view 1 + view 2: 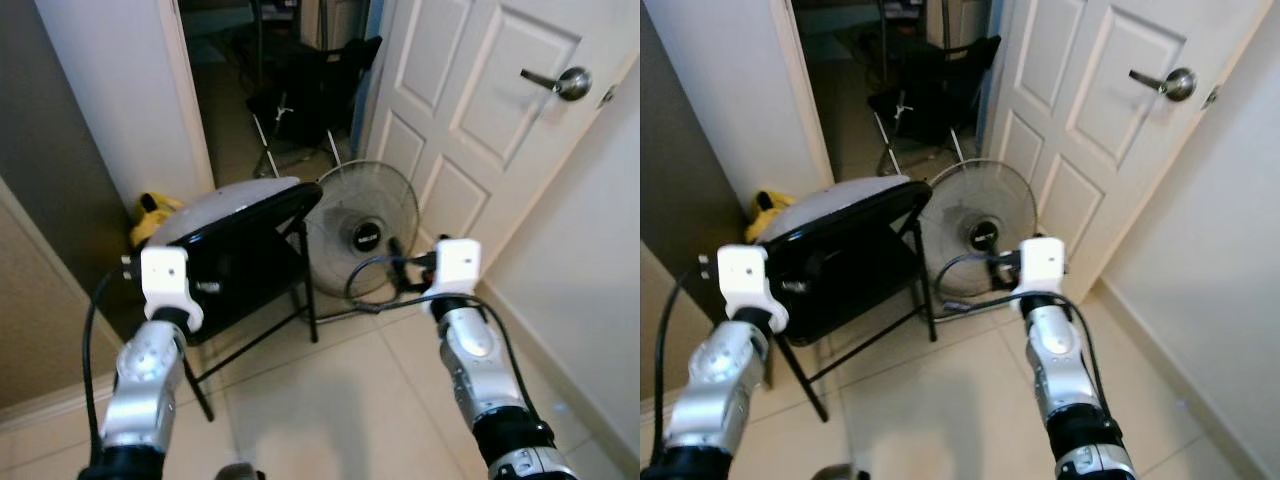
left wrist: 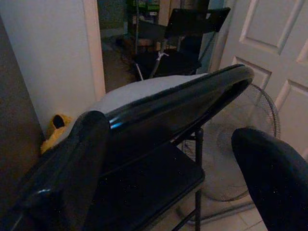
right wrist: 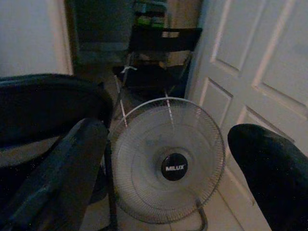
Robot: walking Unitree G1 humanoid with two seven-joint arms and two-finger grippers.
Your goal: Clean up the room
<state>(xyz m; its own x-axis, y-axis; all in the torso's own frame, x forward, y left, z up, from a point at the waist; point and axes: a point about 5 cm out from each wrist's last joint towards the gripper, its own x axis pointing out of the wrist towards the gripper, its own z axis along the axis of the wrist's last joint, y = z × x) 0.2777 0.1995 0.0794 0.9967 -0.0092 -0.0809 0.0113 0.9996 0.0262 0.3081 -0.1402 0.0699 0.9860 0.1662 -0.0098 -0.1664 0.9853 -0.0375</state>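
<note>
Facing a black folding metal chair (image 1: 235,265), we had both end effectors, left (image 2: 168,159) and right (image 3: 168,163), spread apart; rigid, awkward, best grabbed by its backrest rim.

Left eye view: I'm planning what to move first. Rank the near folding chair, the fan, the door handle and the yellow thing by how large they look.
1. near folding chair
2. fan, a little smaller
3. yellow thing, partly hidden behind the chair
4. door handle, smallest
</note>
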